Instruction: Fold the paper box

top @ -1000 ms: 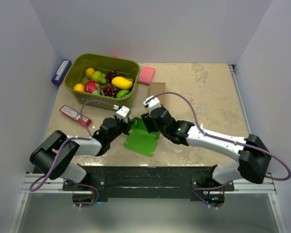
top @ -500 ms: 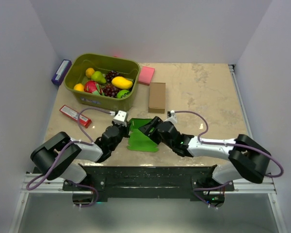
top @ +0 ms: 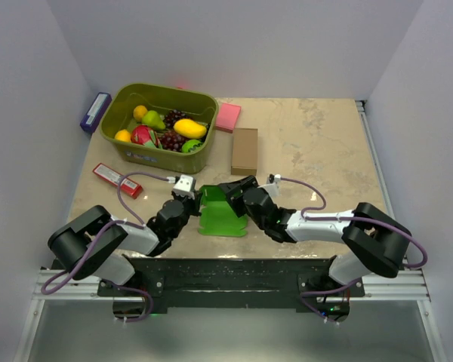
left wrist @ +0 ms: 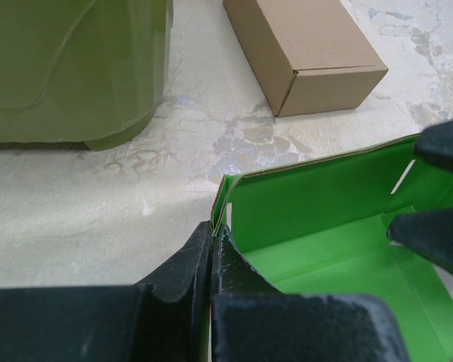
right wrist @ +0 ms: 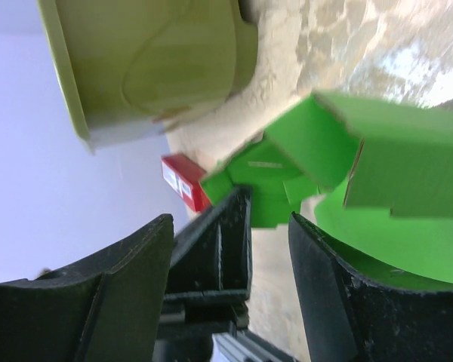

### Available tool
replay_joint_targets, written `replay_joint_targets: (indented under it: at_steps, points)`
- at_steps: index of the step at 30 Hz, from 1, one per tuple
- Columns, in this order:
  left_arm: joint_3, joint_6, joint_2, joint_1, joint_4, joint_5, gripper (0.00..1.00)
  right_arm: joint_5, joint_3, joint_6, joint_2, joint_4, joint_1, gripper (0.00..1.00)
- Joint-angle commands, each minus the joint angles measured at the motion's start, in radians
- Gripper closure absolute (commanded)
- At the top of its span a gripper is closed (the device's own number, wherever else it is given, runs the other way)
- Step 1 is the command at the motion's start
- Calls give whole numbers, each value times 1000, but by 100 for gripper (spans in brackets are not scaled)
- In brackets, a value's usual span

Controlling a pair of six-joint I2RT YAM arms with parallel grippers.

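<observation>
The paper box [top: 222, 216] is bright green card, partly folded, with its walls standing on the table between the two arms. My left gripper [top: 197, 198] is shut on the box's left wall; in the left wrist view the closed jaws [left wrist: 212, 235] pinch the card edge beside the green inside [left wrist: 325, 226]. My right gripper [top: 232, 191] is open at the box's far right end. Its dark fingers [left wrist: 432, 234] show inside that end. In the right wrist view the gripper [right wrist: 230, 226] gapes wide, with green flaps [right wrist: 377, 158] beyond it.
An olive basket [top: 128, 148] of toy fruit stands at the back left. A brown cardboard box [top: 244, 150] lies just behind the green box, with a pink pad [top: 228, 117] beyond it. A red pack [top: 117, 179] lies left, and a purple box [top: 95, 111] far left.
My right arm has dropped and drawn in towards the near edge, to the box's right end. The green card has gone from a tilted sheet to a form with standing walls. My left gripper has kept its hold.
</observation>
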Motion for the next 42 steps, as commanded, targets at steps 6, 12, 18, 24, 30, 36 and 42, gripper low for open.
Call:
replay_joint_targets:
  at_steps: [6,12,18,24,30,36,42]
  points:
    - [-20,-18,11,-15,78,-49,100,114,49,60,65,43,-78,39]
    - [-17,-18,14,-18,76,-44,100,112,70,48,112,46,-89,43]
    - [-14,-19,16,-19,75,-38,100,123,67,43,128,60,-89,56]
    - [-4,-16,23,-24,73,-3,100,132,48,68,149,87,-89,79]
    - [15,13,-39,-24,21,106,90,143,-6,109,189,169,-90,100]
    - [17,-7,-170,-22,-94,209,55,140,-45,89,200,239,-90,100]
    - [-18,-48,-323,-19,-223,288,31,147,-100,82,178,305,-89,100]
